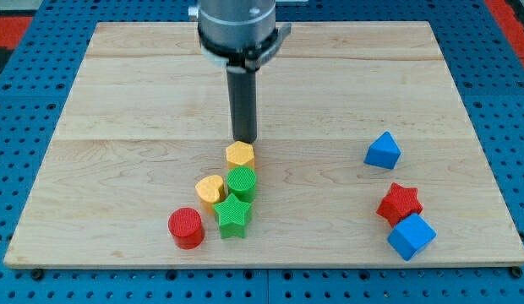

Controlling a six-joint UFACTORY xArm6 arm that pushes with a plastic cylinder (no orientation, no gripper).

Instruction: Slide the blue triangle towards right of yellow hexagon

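Observation:
The blue triangle (382, 150) lies at the view's right, well away from the yellow hexagon (240, 154), which sits near the middle of the wooden board (118, 101). My tip (244, 138) stands just above the yellow hexagon in the view, close to its top edge, and far to the left of the blue triangle.
A green cylinder (242, 182), a yellow block (210, 189), a green star (232, 215) and a red cylinder (186, 227) cluster below the hexagon. A red star (400, 203) and a blue cube (411, 236) lie at the lower right. A blue pegboard (25, 51) surrounds the board.

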